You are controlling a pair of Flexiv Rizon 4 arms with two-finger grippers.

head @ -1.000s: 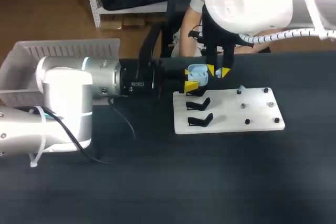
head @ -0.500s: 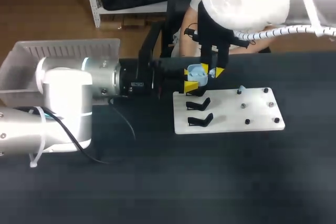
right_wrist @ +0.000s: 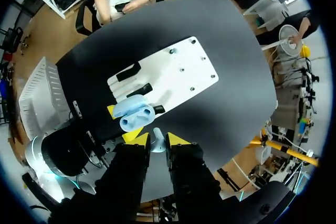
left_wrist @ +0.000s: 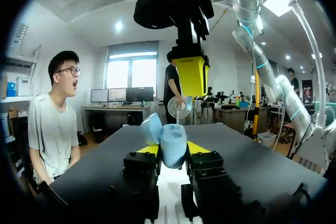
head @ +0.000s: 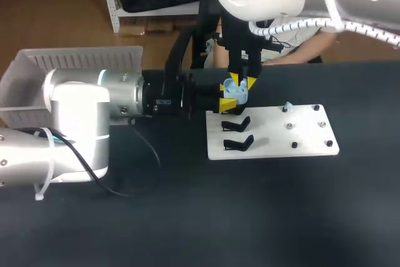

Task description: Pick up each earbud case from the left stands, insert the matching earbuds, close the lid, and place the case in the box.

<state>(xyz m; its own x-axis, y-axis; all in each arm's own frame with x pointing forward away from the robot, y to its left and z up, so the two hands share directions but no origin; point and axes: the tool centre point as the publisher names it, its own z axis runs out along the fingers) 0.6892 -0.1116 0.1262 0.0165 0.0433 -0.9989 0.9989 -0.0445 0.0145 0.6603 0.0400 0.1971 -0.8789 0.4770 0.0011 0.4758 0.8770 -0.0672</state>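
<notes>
Gripping the light blue earbud case (head: pixel 236 94) from two sides, the left hand (head: pixel 229 95) is clamped on it just off the far left corner of the white board (head: pixel 275 134), raised above the black tabletop (head: pixel 187 217). The left arm comes in low and level from the left side. In the left wrist view the case (left_wrist: pixel 173 149) sits between that hand's yellow tips with its lid (left_wrist: pixel 151 128) swung open and leaning to one side. The right hand (head: pixel 241 82) points straight down right over the open case, its arm reaching in from the upper right. In the right wrist view its two fingers are closed on a small light blue earbud (right_wrist: pixel 157 141) pinched between the yellow tips, and the case (right_wrist: pixel 134 113) lies just ahead of and below them, its two hollows facing up. Whether the earbud touches the case cannot be told. Three black stands (head: pixel 237 134) sit one behind the other on the left part of the board, all bare. Several small dark pegs (head: pixel 294 145) stand on the right part of the board, and a second earbud (head: pixel 287 105), also light blue, rests near the far edge. The pale ribbed box (head: pixel 81 59) stands at the far left of the tabletop, well apart from the board and partly hidden behind the left arm.
</notes>
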